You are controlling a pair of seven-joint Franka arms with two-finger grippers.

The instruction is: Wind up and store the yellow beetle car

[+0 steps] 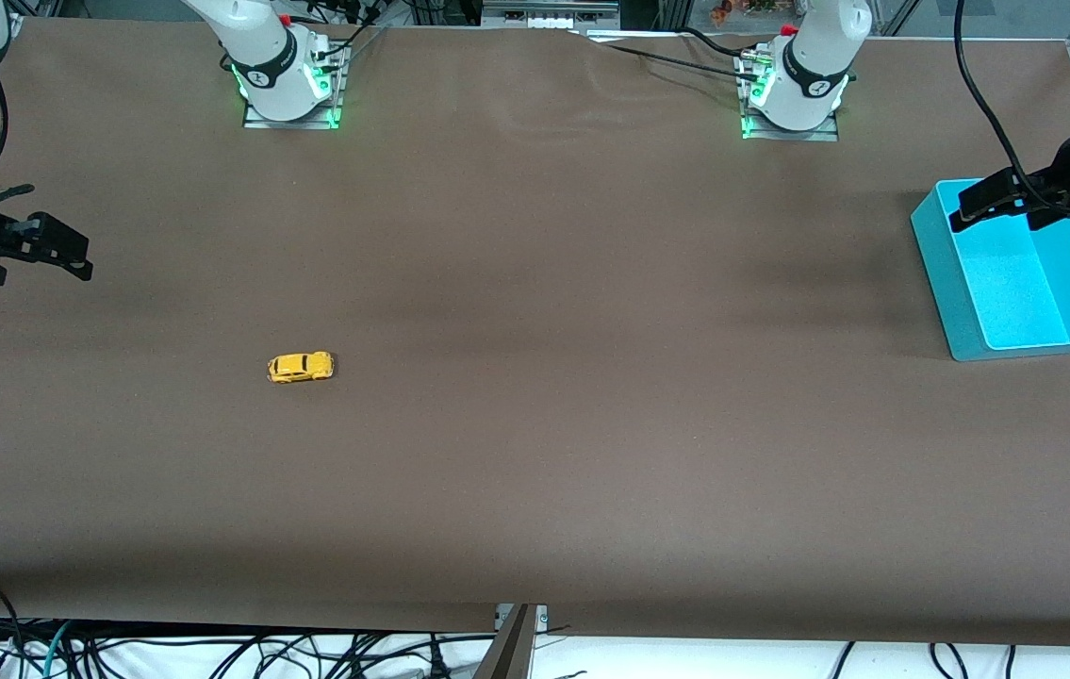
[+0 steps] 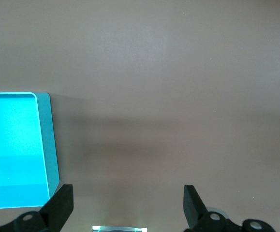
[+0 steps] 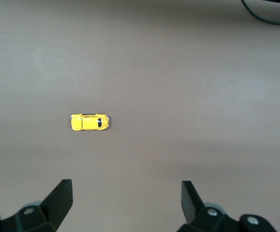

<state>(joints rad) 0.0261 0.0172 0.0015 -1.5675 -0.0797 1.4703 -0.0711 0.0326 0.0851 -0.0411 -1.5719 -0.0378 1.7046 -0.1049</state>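
The yellow car [image 1: 301, 367] sits alone on the brown table [image 1: 535, 453], toward the right arm's end. The right gripper [image 1: 63, 255] hangs wide open there, partly cut off. The left gripper [image 1: 992, 203], also wide open, hovers over the blue bin [image 1: 968, 311], hiding its rim.

Tiny bright yellow beetle-shaped toy car [image 3: 89, 122] with dark windows sits on its wheels on plain brown table covering [image 3: 188, 87]. Right gripper [image 3: 126, 198] hangs above table, black fingers [image 3: 61, 195] spread wide, nothing between them, car well apart from both.
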